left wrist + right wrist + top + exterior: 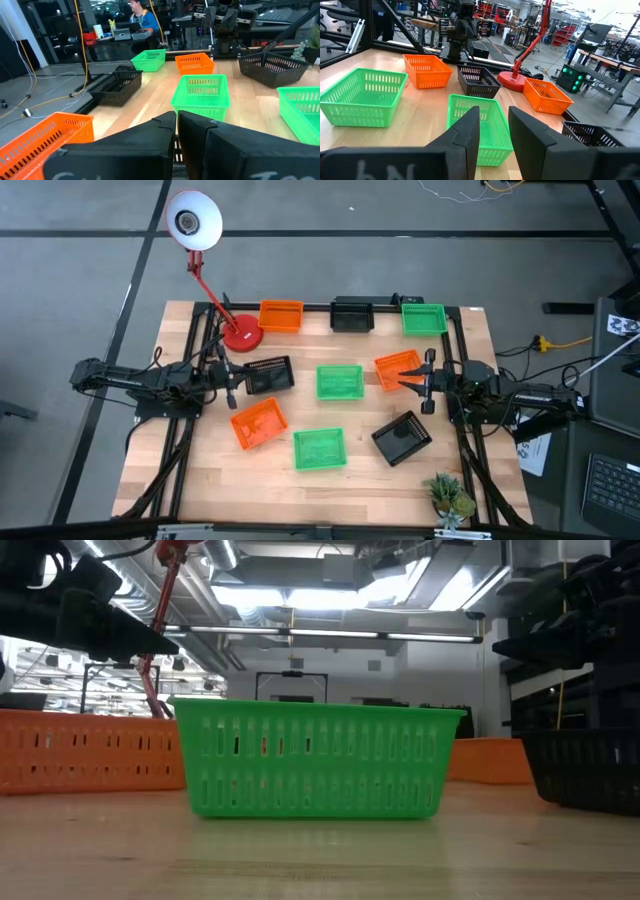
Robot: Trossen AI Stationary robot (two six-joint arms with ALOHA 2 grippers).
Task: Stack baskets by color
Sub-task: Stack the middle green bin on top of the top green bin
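Several baskets stand on their bases on the wooden table (210,480). Along the far edge are an orange basket (281,316), a black one (352,313) and a green one (424,318). In the middle row are a black (269,375), a green (340,382) and an orange basket (398,370). Nearer lie an orange (259,424), a green (319,448) and a black basket (402,437). My left gripper (176,131) is shut and held level beside the middle black basket. My right gripper (494,135) is open and level above the middle orange basket, with nothing between its fingers.
A desk lamp with a red base (240,333) and a white shade (193,220) stands at the far left corner. A small potted plant (450,495) sits at the near right corner. A black frame rail (300,306) runs along the table's far edge and sides.
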